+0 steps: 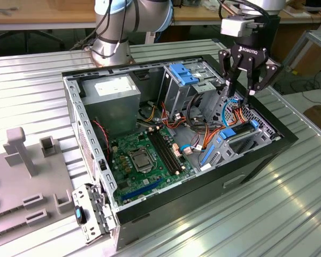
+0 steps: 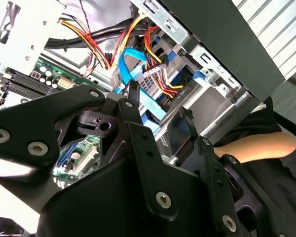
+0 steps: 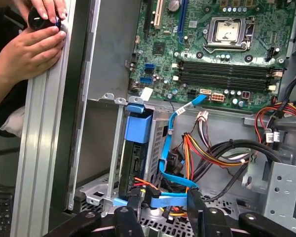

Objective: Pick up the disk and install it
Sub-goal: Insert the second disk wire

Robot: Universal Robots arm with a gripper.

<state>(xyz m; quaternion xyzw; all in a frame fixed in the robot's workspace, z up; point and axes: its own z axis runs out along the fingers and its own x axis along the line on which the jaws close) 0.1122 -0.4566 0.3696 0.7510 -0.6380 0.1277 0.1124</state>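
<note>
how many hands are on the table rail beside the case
2: in the first wrist view, one hand pinches a black knob, the other hand rests just below it against the rail.

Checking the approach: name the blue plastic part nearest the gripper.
The disk's blue carrier frame, just below the gripper; the blue-tabbed drive cage sits farther off, toward the exterior view's left.

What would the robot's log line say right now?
tool: open, empty | where: above drive bay of open computer case | disk: sitting in bay slot | person's hand: at table edge
</note>
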